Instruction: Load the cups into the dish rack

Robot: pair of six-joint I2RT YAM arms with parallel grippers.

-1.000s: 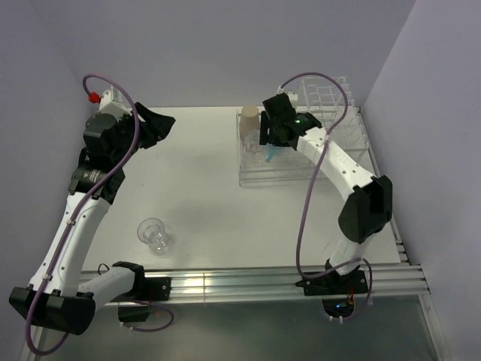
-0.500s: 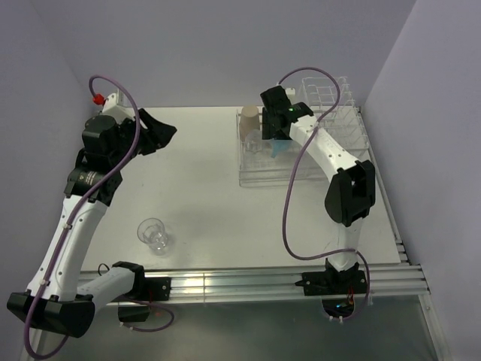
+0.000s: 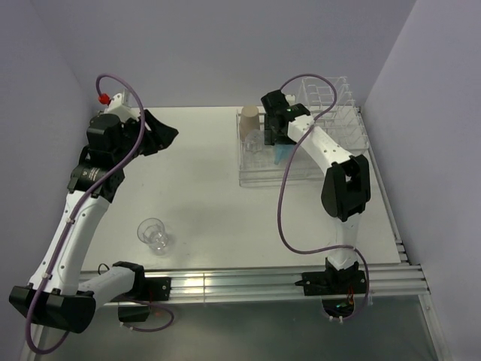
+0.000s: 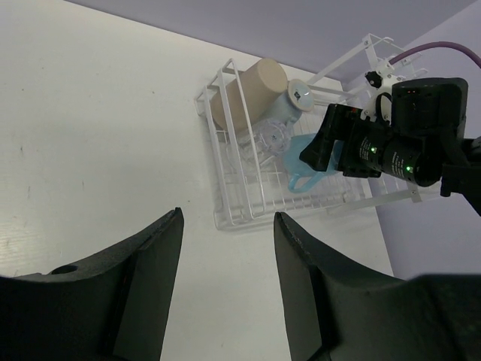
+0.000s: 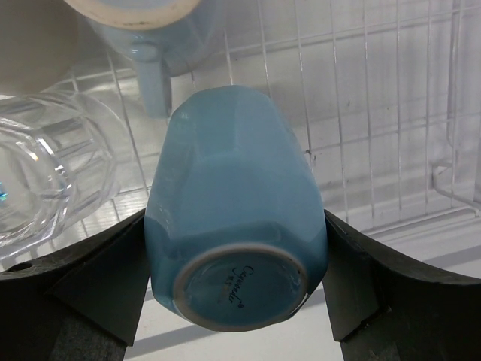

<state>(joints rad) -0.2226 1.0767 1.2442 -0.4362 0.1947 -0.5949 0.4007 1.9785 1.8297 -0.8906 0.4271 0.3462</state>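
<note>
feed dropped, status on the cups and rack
Right gripper shut on small blue cup over dish rack. Left gripper open, empty. One clear tumbler on the table. Nothing blocking.

White table [image 3: 203, 173] meets pale purple walls [image 3: 225, 45], a metal rail [image 3: 240, 282] along its near edge.

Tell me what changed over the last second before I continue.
The right arm swung its elbow left toward the dish rack; the right pincer still grips the small blue cup. The left arm shifted slightly, left pincer open. The clear tumbler on the table and the tan paper cup stayed put.
</note>
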